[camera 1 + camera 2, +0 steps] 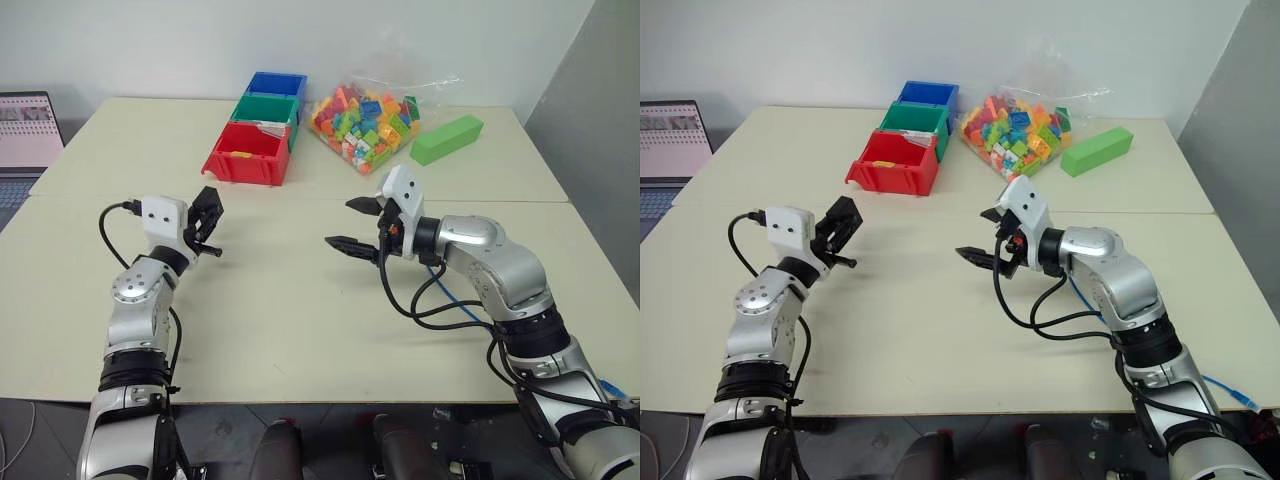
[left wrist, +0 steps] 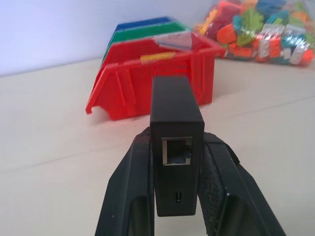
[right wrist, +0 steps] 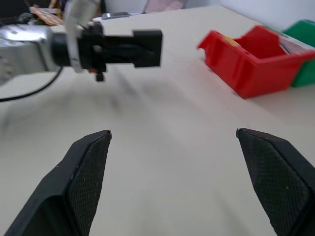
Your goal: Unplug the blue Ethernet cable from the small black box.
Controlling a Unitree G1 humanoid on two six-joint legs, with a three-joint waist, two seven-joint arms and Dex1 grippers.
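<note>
At the far left edge, a laptop [image 1: 28,130] stands beside the cream worktop [image 1: 300,310]. The left gripper [image 1: 207,222] is raised above the worktop's left half, and its two black fingers [image 2: 129,196] are clamped on the small black box [image 2: 176,142]. The box sits upright between them, its port opening facing the wrist camera and visibly vacant. Behind it, at the worktop's rear centre, a red bin [image 1: 248,152], a green bin [image 1: 266,108] and a blue bin [image 1: 277,84] stand in a row, touching. Just beside them, to the right, lies a clear bag of coloured bricks [image 1: 365,122], then a green block [image 1: 446,138]. The right gripper [image 1: 358,225] hovers near the worktop's centre, well apart from the box, fingers spread wide and holding nothing. The blue Ethernet cable [image 1: 452,296] lies on the worktop under the right forearm, partly hidden by black arm cables, and runs towards the right front corner, where its end [image 1: 1238,396] lies. It is apart from the box.
</note>
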